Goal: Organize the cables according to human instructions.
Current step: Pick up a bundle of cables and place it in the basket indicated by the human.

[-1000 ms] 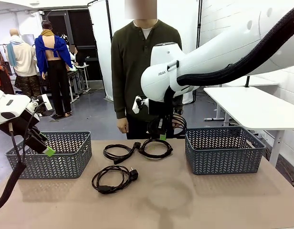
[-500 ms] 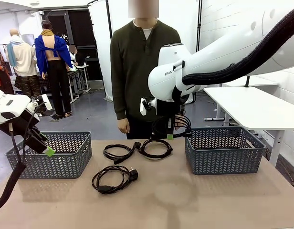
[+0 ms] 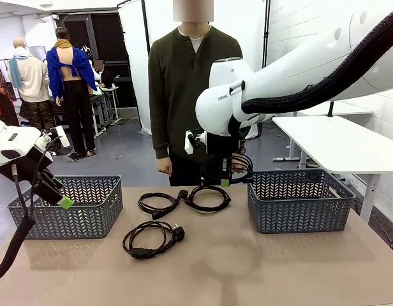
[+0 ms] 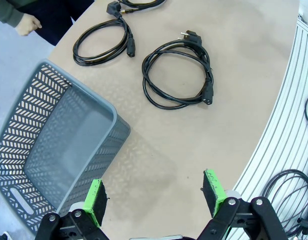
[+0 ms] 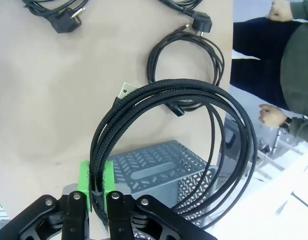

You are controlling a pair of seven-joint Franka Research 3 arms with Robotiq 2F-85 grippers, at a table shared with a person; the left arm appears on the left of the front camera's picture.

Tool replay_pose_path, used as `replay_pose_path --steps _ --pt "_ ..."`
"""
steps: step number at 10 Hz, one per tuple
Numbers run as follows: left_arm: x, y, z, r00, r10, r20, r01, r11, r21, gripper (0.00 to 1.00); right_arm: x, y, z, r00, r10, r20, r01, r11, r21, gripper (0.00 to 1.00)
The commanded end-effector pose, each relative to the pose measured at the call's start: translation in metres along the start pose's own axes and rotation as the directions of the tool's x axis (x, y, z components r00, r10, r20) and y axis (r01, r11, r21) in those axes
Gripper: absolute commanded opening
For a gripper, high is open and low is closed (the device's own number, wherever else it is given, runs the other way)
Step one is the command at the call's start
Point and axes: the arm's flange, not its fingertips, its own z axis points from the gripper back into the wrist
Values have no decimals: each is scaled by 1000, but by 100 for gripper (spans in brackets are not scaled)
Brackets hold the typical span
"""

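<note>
The table [image 3: 260, 274] spreads wide beneath the right claw [image 5: 96, 181], and the person [image 3: 193, 83] stands beyond it at the far edge, arms down. Of the two grey baskets, the right basket [image 3: 298, 204] sits just below that claw and off to its right, with its near wall close to the dangling loops. The left basket [image 3: 66, 207] is well away on the other side, just below and beside the left claw [image 4: 154, 196], which hangs wide open with nothing between its pads.

Three cables [image 3: 152, 239] lie coiled on the table below and to the left of the right claw, the nearest coil [image 3: 208, 197] almost under it. The held cable [image 5: 194, 130] is up in the air. The right claw is clamped shut on one spot of its bundled strands, and the rest of the coil hangs free (a lot of loop for such a small bite). Its flat metal plug [image 5: 124, 91] sticks out loose above the pads.

That is where I'd expect trouble. With so much slack, a loop could catch on the right basket's rim and drape over the wall instead of dropping inside. A strand might slip from the pinch and uncoil. A low pass could also drag the coil lying underneath. And which basket the person wants, I can't tell from here.
</note>
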Motion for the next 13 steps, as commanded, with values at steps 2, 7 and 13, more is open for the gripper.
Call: replay_pose_path --steps 2,7,13 --pt "-1 -1 0 1000 14 6 -14 1000 -10 100 -28 -14 11 1000 15 5 -15 999 37 0" --pt "-1 -1 0 1000 14 6 -14 1000 -10 100 -112 -32 7 997 76 4 -76 995 59 0" --pt "-1 -1 0 1000 14 6 -14 1000 -10 100 -182 -49 -24 992 119 -49 -116 992 44 0"
